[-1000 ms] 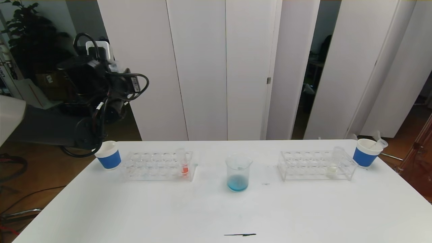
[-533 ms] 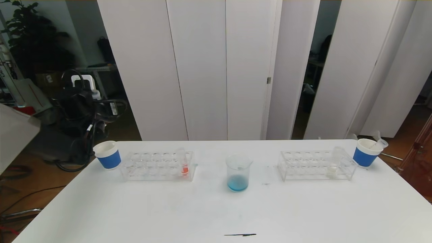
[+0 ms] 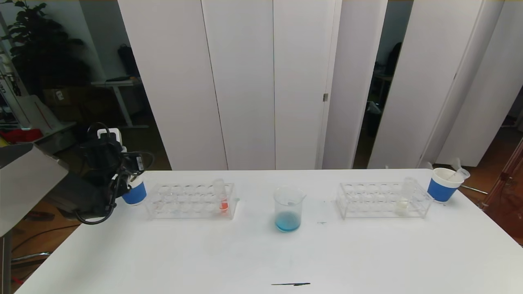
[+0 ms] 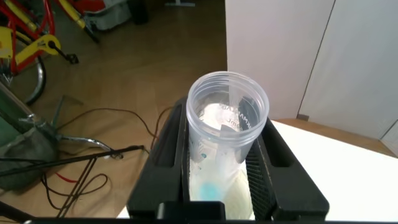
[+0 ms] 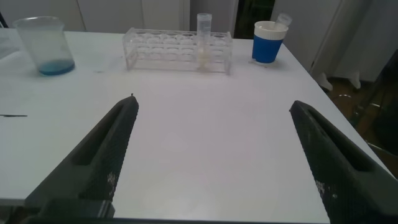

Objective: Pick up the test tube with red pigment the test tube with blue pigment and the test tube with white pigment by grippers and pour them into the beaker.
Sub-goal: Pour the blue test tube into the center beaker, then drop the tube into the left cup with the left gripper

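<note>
Test tube with blue pigment point(image 4: 227, 121) clamped in left gripper point(image 4: 225, 171): light, slick plastic, grip mid-wall; right gripper point(image 5: 214, 149) spread wide.

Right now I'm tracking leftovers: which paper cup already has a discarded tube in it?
The blue-and-white cup at the table's right end, beside the right rack; a clear tube leans out of it.

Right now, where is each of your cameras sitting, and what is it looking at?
Head view: high on the robot, looking down at the white table; shows the left gripper over a blue cup.
Left wrist view: on the left arm, looking past its fingers, shut on an emptied tube.
Right wrist view: low by the table, between open fingers.
Shared: head and right wrist see the beaker.
</note>
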Tool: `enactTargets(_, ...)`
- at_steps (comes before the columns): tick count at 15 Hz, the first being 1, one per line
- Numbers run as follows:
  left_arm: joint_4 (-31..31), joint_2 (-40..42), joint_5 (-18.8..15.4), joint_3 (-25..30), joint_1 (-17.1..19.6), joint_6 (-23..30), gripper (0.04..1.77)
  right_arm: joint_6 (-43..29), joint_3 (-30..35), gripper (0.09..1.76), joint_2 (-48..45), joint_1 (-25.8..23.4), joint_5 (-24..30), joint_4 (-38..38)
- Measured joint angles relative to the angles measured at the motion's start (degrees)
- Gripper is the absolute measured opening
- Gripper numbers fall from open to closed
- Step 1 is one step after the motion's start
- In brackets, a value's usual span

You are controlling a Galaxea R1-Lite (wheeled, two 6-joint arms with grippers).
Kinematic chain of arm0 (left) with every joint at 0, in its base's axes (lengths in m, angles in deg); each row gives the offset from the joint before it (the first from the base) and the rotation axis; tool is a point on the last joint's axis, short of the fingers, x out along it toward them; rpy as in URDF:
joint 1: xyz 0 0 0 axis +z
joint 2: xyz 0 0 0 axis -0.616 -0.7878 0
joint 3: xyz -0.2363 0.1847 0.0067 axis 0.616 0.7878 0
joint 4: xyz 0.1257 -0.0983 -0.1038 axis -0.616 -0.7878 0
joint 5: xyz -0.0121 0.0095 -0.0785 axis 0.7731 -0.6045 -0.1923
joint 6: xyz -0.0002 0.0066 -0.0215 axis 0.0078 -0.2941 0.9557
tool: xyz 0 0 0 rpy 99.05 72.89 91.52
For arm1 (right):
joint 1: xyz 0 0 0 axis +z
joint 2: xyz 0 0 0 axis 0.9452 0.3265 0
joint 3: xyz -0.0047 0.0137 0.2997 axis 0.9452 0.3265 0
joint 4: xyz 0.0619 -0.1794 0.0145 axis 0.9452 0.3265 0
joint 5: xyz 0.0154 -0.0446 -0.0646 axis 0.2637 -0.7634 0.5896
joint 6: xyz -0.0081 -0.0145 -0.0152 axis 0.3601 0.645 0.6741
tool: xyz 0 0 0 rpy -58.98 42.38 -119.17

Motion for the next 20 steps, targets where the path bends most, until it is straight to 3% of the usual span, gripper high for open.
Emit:
enactTargets(8, -3.8, -2.4, -2.0, 0.3, 1.5, 4.5, 0.59, 0.0, 0.0, 1.75, 0.0, 0.0, 0.0, 0.0)
enactTargets(14, -4.7, -2.2, -2.1, -0.1, 1.4, 4.0, 0.61, 0.0, 0.0, 1.75, 0.0, 0.0, 0.0, 0.0)
enactTargets(15, -4.6, -2.1, -2.1, -0.1, 1.3, 3.9, 0.74, 0.0, 0.0, 1.75, 0.0, 0.0, 0.0, 0.0)
enactTargets(17, -4.4, -1.6, -2.1, 0.0, 1.1, 3.9, 1.4, 0.0, 0.0, 1.75, 0.0, 0.0, 0.0, 0.0)
enactTargets(18, -4.5, -1.4, -2.1, 0.0, 1.0, 3.9, 1.64, 0.0, 0.0, 1.75, 0.0, 0.0, 0.0, 0.0)
enactTargets(20, -4.5, -0.7, -2.1, 0.0, 0.9, 3.8, 1.75, 0.0, 0.0, 1.75, 0.0, 0.0, 0.0, 0.0)
